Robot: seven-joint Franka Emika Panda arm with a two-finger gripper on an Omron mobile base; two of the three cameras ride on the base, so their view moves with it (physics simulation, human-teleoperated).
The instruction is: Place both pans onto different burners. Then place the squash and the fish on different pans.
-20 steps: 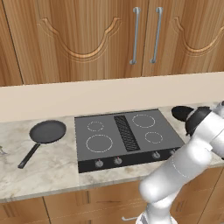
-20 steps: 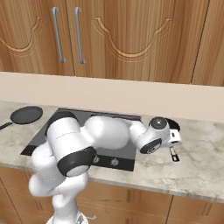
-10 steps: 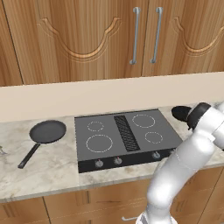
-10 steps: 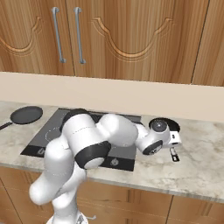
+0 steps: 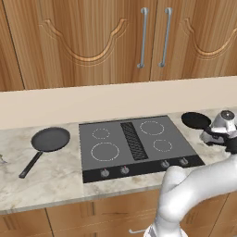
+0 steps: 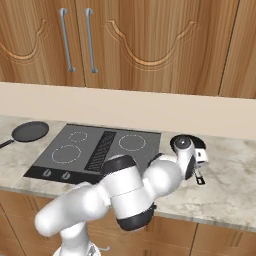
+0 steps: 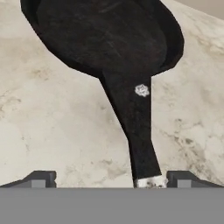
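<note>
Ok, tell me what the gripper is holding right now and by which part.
Nothing is held yet. The gripper is open, its fingertips spread to either side of the handle end of the smaller pan, which lies on the counter.

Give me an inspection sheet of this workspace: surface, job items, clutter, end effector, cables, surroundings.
Surface: marbled stone counter with a dark grey cooktop set into it; four white burner rings, all bare.
Job's things: wider pan on the counter left of the cooktop, handle toward the front edge. Smaller pan on the counter right of the cooktop, its handle running toward the hand camera. Squash and fish: nothing seen.
Clutter: a small object at the far left counter edge, too cut off to identify.
End effector: low over the smaller pan's handle end, fingers open either side of it, not closed on it.
Cables: nothing seen.
Surroundings: wooden cabinets with metal handles above a beige backsplash.
</note>
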